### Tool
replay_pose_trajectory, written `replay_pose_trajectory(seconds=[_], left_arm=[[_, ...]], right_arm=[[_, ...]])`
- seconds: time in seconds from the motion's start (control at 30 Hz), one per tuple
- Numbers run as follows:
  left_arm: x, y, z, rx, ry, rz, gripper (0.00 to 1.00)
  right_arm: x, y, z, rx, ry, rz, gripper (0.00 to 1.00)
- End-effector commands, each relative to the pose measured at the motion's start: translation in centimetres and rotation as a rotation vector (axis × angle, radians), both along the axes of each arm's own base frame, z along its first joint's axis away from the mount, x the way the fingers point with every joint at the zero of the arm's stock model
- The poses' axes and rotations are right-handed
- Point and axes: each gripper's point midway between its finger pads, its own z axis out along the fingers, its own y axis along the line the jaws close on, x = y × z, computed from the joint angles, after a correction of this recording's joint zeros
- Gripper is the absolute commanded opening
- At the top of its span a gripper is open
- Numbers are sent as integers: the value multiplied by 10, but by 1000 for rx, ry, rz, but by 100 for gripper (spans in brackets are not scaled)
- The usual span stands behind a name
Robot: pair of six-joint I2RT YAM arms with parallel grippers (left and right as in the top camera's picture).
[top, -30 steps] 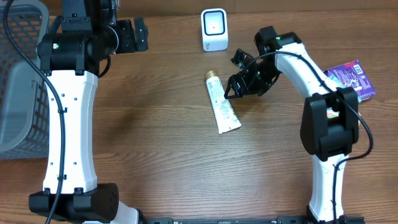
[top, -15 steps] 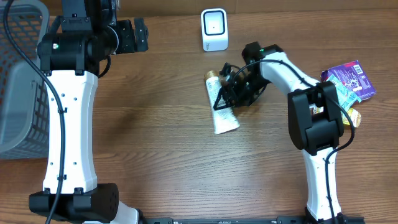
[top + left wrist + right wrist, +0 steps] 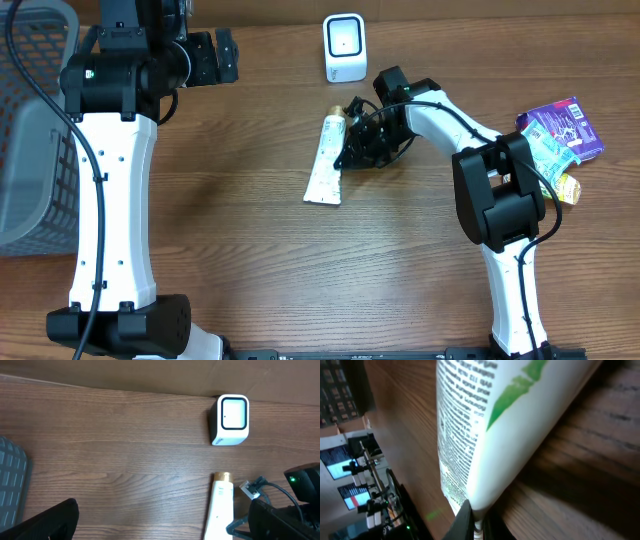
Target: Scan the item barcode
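A white tube point(image 3: 325, 160) with a gold cap and green-printed label lies on the wooden table, cap toward the white scanner point(image 3: 345, 47). My right gripper point(image 3: 352, 152) presses against the tube's right side. In the right wrist view the tube point(image 3: 485, 425) fills the frame and the right gripper point(image 3: 476, 517) is shut on its edge. My left gripper point(image 3: 214, 57) hangs open at the back left, apart from everything. The left wrist view shows the scanner point(image 3: 230, 420), the tube point(image 3: 220, 505) and both of its own fingers point(image 3: 50, 522).
A grey mesh basket point(image 3: 30, 130) stands at the left edge. A purple packet point(image 3: 565, 125) and other small items point(image 3: 560, 185) lie at the far right. The right arm point(image 3: 290, 510) reaches in beside the tube.
My right gripper moved left onto the tube and went from open to shut on it. The tube's flat end swung from lower right to lower left. The left arm stayed still.
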Motion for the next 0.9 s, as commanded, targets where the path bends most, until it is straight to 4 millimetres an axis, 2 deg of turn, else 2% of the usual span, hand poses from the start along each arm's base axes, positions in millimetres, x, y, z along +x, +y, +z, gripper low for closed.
replay_pose_trajectory(seconds=[0.0,0.2,0.4,0.5,0.53,0.57,0.6,0.63,0.67,0.7,0.77,0.87], left_arm=[[2,0,2,13,-6,-13,100],[2,0,2,13,-6,-13,99],[2,0,2,13,-6,-13,100],[2,0,2,13,-6,-14,100],[2,0,2,13,-6,-13,100],[2,0,2,13,-6,-13,100],[2,0,2,13,-6,-13,100],[2,0,2,13,-6,-13,100],[2,0,2,13,-6,-13,100],[2,0,2,13,-6,-13,100],[2,0,2,13,-6,-13,100],[2,0,2,13,-6,-13,99]], right_arm=[[5,-8,-10,-74,13,-45,4],[7,-32,-6,-238,-45,-59,4],[-1,-86,-19,-550,-59,-57,4],[-2,-106,-22,-636,-58,-54,4],[-2,-109,-22,-636,-58,-45,7],[-3,-109,-21,-627,-52,-42,17],[-3,-111,-21,-623,-46,-47,38],[-3,-111,-20,-609,-38,-53,50],[-3,-109,-19,-587,-29,-59,56],[-2,-105,-17,-544,-18,-69,59],[0,-98,-15,-500,-17,-76,61],[3,-79,-9,-388,-19,-80,61]])
